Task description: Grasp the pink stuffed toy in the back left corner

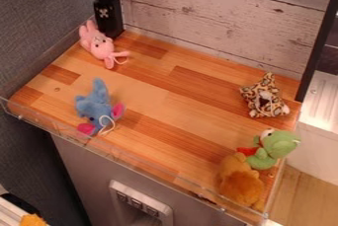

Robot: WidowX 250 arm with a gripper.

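Plank wall [218, 10]: hard backing behind the claw; small, slow moves are best near it. Clock readings: 12 at view's top.
Wood tabletop [165, 84]: bears five plush toys. Soft stuff, likely to squash and slip; a low, square pinch on the body should beat one on a limb.
Clear rim [119, 156]: runs along the near edge; a low sideways sweep could catch it.
Claw [111, 31]: at tabletop's 11 o'clock, hanging down right beside the pink plush. Cannot tell whether spread, pressed together or pinching anything.
Brown plush [241, 183]: 5 o'clock of claw, well apart, against the green one; a grip here might drag both.
Blue plush [99, 107]: 6 o'clock of claw, apart, near the rim.
Green plush [274, 146]: between 4 and 5 o'clock, well apart.
Spotted plush [261, 92]: 4 o'clock, well apart.
Pink plush [101, 46]: nearest. Best taken round head or trunk, ears kept out. Lies 7 o'clock of claw; contact unclear.
Pale cord [121, 60]: on the pink plush; could snag.
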